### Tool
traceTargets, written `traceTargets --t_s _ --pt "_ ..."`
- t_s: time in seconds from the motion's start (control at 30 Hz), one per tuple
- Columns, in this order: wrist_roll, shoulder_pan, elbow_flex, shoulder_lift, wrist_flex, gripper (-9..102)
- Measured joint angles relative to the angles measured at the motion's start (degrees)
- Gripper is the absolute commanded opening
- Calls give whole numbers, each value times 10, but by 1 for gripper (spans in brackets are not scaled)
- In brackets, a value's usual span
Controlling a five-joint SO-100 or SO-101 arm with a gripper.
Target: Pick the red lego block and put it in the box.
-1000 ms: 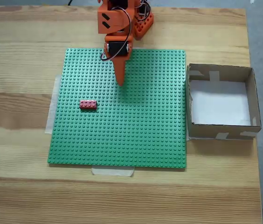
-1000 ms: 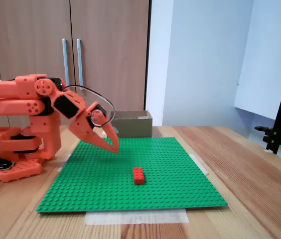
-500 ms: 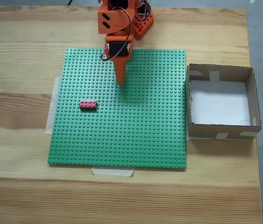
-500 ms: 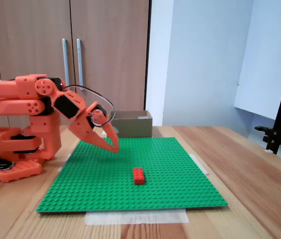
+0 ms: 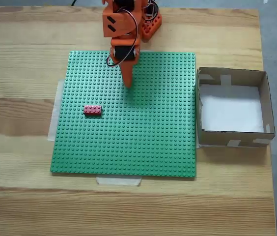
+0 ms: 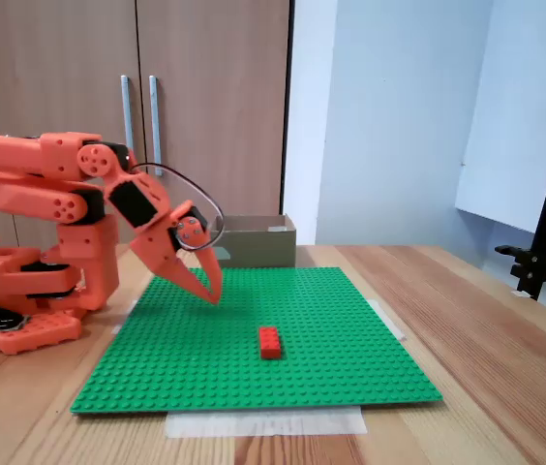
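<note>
Here the hand (image 6: 213, 294) (closed, empty) hovers apart from the unlabelled red lego block (image 5: 93, 110).

Red lego block (image 5: 93, 110) on studded green baseplate (image 5: 143, 147), orange gripper (image 5: 127, 83)

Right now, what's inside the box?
In a fixed view, the box shows only its bare white floor. The red lego block sits on the green baseplate. The near wall hides a strip.

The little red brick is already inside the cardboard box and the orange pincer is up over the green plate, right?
Not quite. The red lego block is not in the box; it lies on the green baseplate, as a fixed view from above shows. The pincer does hang over the baseplate.
</note>
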Motion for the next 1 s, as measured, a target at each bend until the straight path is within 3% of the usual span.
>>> traceTargets --t_s 1.0 --pt "-62 84 -369 -300 101 1"
